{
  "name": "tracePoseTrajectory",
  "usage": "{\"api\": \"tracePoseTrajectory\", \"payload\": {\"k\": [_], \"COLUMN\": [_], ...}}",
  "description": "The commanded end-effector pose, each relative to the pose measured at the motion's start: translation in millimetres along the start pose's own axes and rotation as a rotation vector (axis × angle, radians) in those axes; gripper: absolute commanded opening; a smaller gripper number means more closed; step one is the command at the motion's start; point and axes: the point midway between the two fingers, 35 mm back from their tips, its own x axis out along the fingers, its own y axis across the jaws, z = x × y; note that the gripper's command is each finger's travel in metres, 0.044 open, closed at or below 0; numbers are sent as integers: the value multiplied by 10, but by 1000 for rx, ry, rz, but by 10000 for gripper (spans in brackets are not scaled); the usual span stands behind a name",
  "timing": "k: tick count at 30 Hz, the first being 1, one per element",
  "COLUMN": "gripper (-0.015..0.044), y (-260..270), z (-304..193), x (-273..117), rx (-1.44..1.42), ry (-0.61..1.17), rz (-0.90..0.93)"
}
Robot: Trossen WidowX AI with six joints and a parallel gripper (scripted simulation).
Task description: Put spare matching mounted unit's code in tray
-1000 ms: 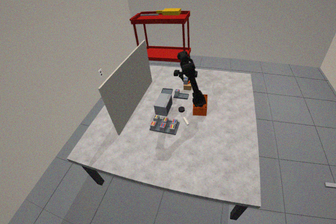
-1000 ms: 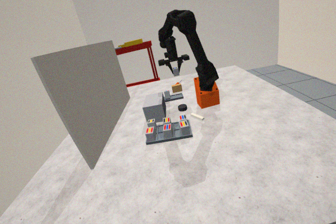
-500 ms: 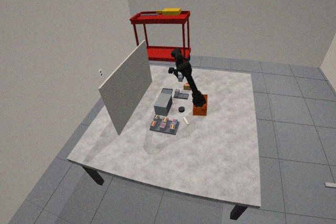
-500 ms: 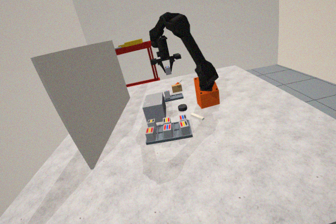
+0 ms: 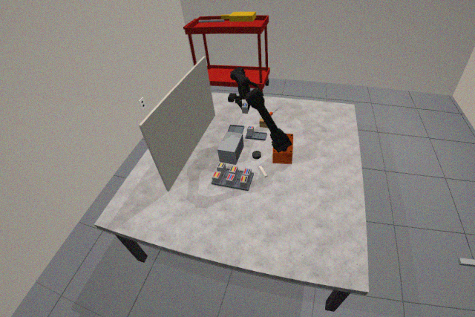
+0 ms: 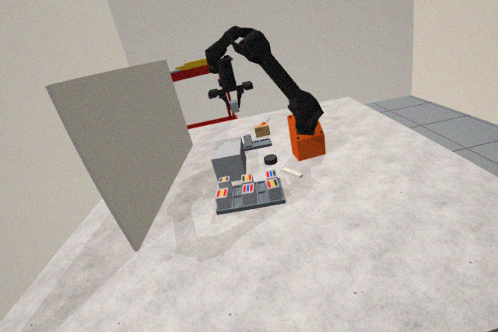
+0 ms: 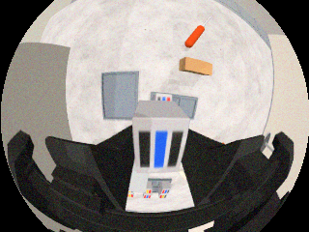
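Note:
My gripper [image 5: 245, 106] [image 6: 233, 104] [image 7: 160, 137] is shut on a grey spare with black, blue and black stripes, held high above the table. The shallow grey tray [image 5: 235, 128] [image 7: 120, 95] lies behind the grey box [image 5: 231, 146] [image 6: 228, 161]; in the wrist view it is left of the held spare. A small rack [image 5: 258, 136] [image 6: 261, 144] [image 7: 188, 105] beside it bears one striped unit [image 5: 250, 130] [image 6: 247, 141] [image 7: 164, 98]. A larger rack [image 5: 231, 185] [image 6: 257, 205] in front bears several striped units. No code on a unit's back is readable.
A tall panel [image 5: 184, 125] [image 6: 120, 147] stands left. A wooden block [image 5: 263, 123] [image 6: 261, 131] [image 7: 195, 66] and orange-handled tool [image 7: 195, 37] lie beyond the small rack. A black puck [image 5: 256, 154] [image 6: 270, 159] and white stick [image 5: 263, 171] [image 6: 292, 172] lie near the orange base [image 5: 283, 157] [image 6: 311, 149].

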Motion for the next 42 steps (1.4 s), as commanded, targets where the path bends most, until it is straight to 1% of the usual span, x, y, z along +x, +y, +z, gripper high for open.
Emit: {"api": "tracePoseTrajectory", "payload": {"k": [1,18,42], "gripper": [0,0,0], "y": [150,818,860], "z": [22,-21,-6], "x": [-1,114,305], "rx": [2,-4,-4], "ry": [0,11,10], "rz": [6,7,8]}}
